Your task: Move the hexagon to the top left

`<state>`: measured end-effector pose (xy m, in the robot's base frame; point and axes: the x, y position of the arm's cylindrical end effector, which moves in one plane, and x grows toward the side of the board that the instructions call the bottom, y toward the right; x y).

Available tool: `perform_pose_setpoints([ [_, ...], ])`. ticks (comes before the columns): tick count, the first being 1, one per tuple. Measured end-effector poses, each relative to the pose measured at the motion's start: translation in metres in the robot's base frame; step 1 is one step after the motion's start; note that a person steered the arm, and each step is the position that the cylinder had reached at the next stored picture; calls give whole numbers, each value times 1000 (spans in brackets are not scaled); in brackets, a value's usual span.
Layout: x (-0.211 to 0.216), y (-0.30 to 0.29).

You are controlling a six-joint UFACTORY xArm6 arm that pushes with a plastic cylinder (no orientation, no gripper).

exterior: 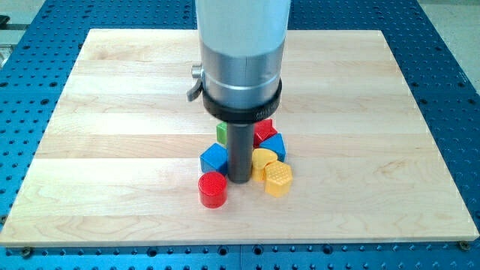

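A yellow hexagon block [278, 178] lies on the wooden board [112, 112], just right of my tip [239, 180]. My tip stands in the middle of a cluster of blocks, close beside the hexagon; I cannot tell if they touch. A red cylinder [212, 189] lies at its lower left. A blue cube [214, 158] is at its left. A second yellow block [262, 159] sits between the rod and the hexagon. A blue block [274, 145] and a red block [264, 131] lie above right. A green block [222, 134] peeks out left of the rod, mostly hidden.
The arm's wide grey body [241, 52] hangs over the board's middle and hides what is behind it. The board rests on a blue perforated table [450, 60].
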<state>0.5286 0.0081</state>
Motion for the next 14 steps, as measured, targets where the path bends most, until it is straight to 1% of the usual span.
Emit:
perform_pose_setpoints([
  [2,-2,107],
  [3,-25,136],
  [4,-91,134],
  [5,-82,159],
  [6,-41,169],
  [7,-56,170],
  [8,-96,209],
  [9,-105,235],
  [11,-225,143],
  [12,-259,62],
  [13,-245,-5],
  [14,-235,50],
])
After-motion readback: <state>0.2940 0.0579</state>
